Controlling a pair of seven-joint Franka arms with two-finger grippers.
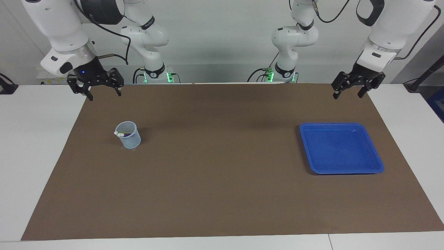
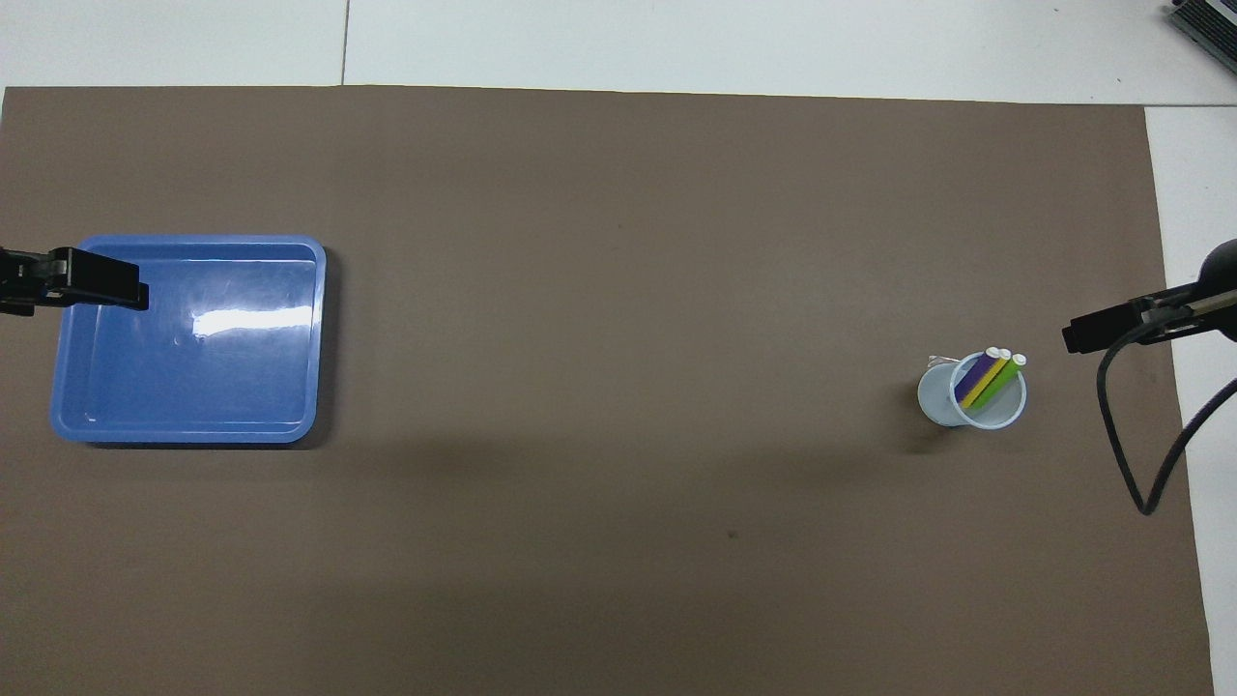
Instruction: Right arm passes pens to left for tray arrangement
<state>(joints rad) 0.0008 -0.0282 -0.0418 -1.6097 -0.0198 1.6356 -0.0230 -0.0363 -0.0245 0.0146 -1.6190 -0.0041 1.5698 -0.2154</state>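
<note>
Three pens point(image 2: 986, 379), purple, yellow and green with pale ends, stand leaning in a small pale-blue mesh cup point(image 1: 129, 136) on the brown mat toward the right arm's end. Only the pens' pale tips point(image 1: 119, 133) show in the facing view. The blue tray point(image 1: 341, 149) point(image 2: 188, 367) lies empty toward the left arm's end. My right gripper point(image 1: 105, 95) point(image 2: 1097, 332) hangs open and empty over the mat's corner, apart from the cup. My left gripper point(image 1: 348, 95) point(image 2: 97, 280) waits open and empty, raised over the mat by the tray.
The brown mat point(image 1: 222, 180) covers most of the white table point(image 1: 31, 139). A black cable point(image 2: 1126, 435) loops down from the right arm over the mat's edge beside the cup. Both arm bases point(image 1: 222, 74) stand at the robots' end.
</note>
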